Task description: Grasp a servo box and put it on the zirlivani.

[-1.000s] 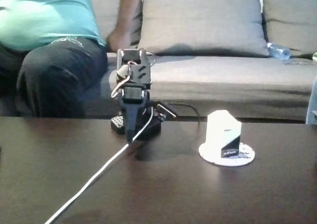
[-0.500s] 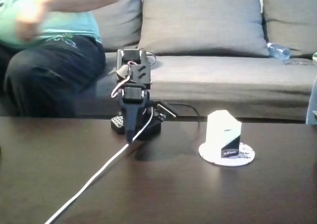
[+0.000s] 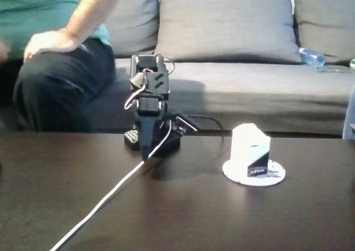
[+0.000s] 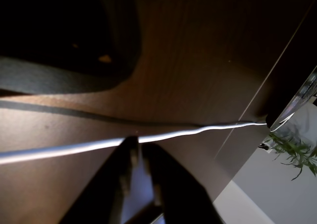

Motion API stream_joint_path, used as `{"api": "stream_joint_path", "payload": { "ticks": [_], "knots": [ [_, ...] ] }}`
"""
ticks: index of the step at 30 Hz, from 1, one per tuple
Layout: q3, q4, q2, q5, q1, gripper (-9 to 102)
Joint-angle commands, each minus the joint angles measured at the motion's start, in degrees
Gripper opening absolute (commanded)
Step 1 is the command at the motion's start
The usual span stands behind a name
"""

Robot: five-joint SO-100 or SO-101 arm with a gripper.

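Note:
In the fixed view the servo box (image 3: 250, 150), white on top and black below, stands upright on the zirlivani (image 3: 275, 175), a flat white disc at the table's right. My gripper (image 3: 145, 154) hangs on the folded black arm well to the left of the box, tip pointing down just above the table, apart from the box. The wrist view shows my gripper (image 4: 132, 147) coming in from the bottom edge, its dark fingers meeting at a point with nothing between them.
A white cable (image 3: 105, 198) runs from the arm toward the front left of the dark table (image 3: 194, 217) and crosses the wrist view as the cable (image 4: 198, 131). Behind the table, a person (image 3: 50, 68) sits on a grey sofa (image 3: 249, 90). A bottle (image 3: 310, 56) lies at the sofa's right.
The person's arm has swung down and the hand now rests on the thigh. Arm, box and disc have not moved.

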Motion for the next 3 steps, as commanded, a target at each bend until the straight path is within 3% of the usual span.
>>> {"api": "stream_joint_path", "payload": {
  "ticks": [1,3],
  "knots": [
    [-1.49,0.09,-0.44,-0.26,-0.26,0],
    [-1.49,0.09,-0.44,-0.26,-0.26,0]
  ]
}}
